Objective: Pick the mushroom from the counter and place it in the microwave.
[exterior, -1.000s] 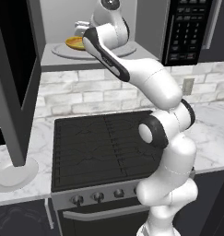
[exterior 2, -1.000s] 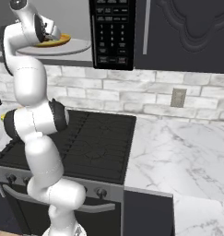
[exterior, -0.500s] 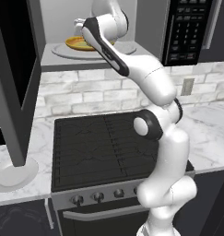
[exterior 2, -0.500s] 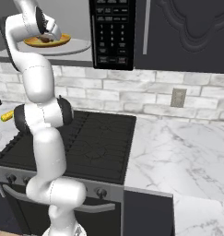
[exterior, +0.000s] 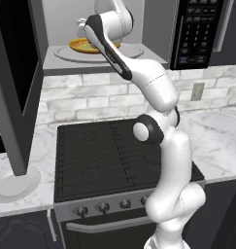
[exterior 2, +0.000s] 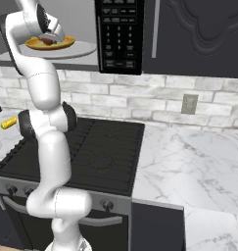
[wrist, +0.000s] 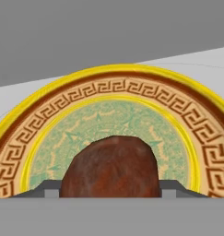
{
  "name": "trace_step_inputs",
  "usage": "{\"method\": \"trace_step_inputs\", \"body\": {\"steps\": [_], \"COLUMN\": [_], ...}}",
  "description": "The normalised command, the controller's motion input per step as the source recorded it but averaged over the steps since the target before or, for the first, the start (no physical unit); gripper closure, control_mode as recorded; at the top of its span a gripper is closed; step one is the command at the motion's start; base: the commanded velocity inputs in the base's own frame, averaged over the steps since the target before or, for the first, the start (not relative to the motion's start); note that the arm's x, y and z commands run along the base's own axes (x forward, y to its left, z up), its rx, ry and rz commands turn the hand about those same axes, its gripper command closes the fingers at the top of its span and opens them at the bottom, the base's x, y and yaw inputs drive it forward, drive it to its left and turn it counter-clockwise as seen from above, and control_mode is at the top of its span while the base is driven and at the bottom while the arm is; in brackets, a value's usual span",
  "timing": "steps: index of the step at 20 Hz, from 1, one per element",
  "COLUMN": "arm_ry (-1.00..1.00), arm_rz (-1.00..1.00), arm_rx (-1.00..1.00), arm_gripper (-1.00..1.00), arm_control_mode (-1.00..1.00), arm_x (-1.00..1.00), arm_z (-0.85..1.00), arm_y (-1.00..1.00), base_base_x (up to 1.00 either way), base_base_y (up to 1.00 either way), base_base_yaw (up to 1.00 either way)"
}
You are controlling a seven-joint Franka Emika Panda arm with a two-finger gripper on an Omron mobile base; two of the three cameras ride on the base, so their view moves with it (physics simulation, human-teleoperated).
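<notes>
My tool (wrist: 111, 193) grips the mushroom (wrist: 111, 168) over the plate (wrist: 196, 124) in the microwave (exterior: 56, 58); releasing high could roll it off.

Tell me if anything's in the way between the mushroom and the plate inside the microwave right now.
Nothing visible stands between them. In the hand view the mushroom sits between the fingertips directly over the green centre of the yellow-orange plate, already inside the microwave. Whether it touches the plate yet cannot be told.
</notes>
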Motion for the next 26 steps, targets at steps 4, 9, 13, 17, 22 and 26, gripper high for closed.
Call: {"method": "trace_step_inputs", "body": {"steps": [4,9,13,17,22,26], "arm_ry": [-0.11,-0.22,-0.29,-0.34,-0.36,-0.42], "arm_rz": [0.00,0.00,0.00,0.01,0.00,0.00], "arm_rx": [0.00,0.00,0.00,0.00,0.00,0.00], "arm_gripper": [-1.00,-1.00,-1.00,-1.00,-1.00,-1.00], "arm_control_mode": [-1.00,-1.00,-1.00,-1.00,-1.00,-1.00], "arm_x": [-0.01,-0.33,-0.64,-0.88,-1.00,-1.00], "arm_z": [-0.09,-0.09,-0.30,-0.63,-0.96,-1.00], "arm_y": [-0.01,-0.05,-0.13,-0.21,-0.07,-0.01], "base_base_x": [0.00,0.00,0.00,0.00,0.00,0.00], "base_base_y": [0.00,0.00,0.00,0.00,0.00,0.00], "base_base_yaw": [0.00,0.00,0.00,0.00,0.00,0.00]}}
